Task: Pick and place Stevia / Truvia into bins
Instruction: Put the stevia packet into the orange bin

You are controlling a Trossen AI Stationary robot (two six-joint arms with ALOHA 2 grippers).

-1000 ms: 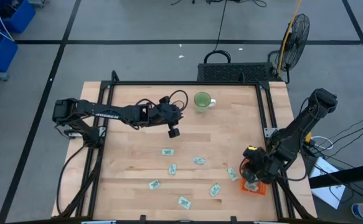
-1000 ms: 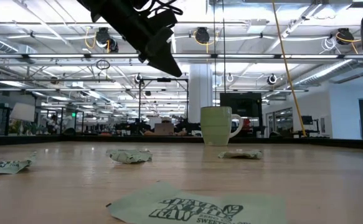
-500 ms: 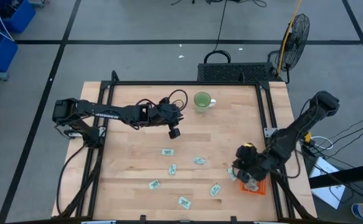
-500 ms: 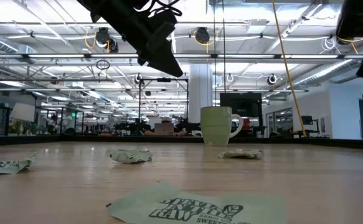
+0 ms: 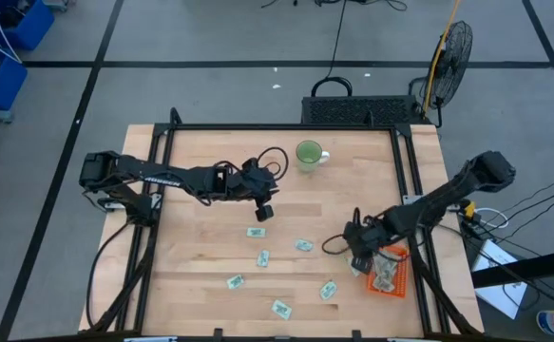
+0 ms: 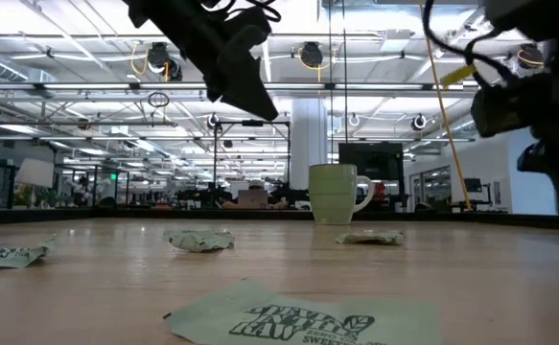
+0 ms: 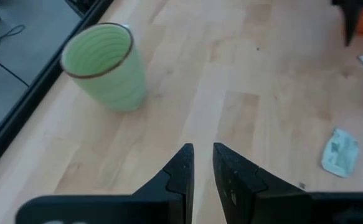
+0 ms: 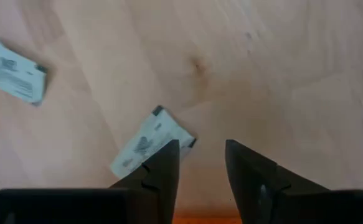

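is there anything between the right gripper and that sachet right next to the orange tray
Nothing visible. The right gripper hangs open and empty over bare wood, with the sachet lying flat just beside its fingers. The orange tray sits close behind, and nothing lies between it and the sachet.

Seven pale green-and-white sachets [image 5: 256,232] lie flat and scattered over the near half of my table [image 5: 210,152], one just beside the orange bin [image 5: 397,276] by the right edge, which holds more of them in a loose heap.
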